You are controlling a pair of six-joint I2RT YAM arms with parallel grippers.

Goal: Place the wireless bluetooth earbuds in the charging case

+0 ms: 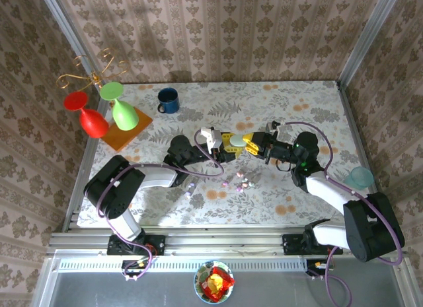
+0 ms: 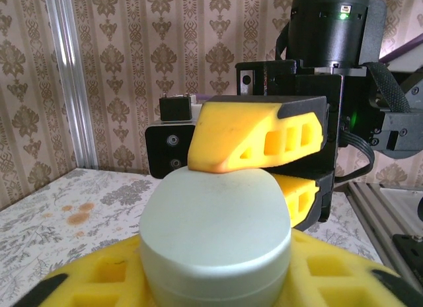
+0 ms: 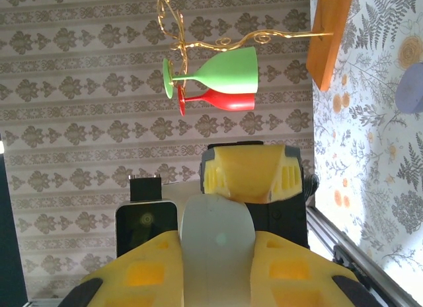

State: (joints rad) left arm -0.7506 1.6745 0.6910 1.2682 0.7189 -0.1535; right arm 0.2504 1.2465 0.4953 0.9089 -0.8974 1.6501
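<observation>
A pale green, pebble-like charging case hangs above the middle of the table, gripped from both sides. My left gripper is shut on it from the left, and the case sits between its yellow fingers. From the right, my right gripper is shut on the same case, pinching it between its pads. The lid looks closed. Several tiny pastel earbuds lie on the tablecloth just in front of the grippers, and two more earbuds lie further left.
A teal cup stands at the table's right edge. At the back left are a blue mug and a wooden board with a red goblet and a green goblet. A bowl sits below the near rail.
</observation>
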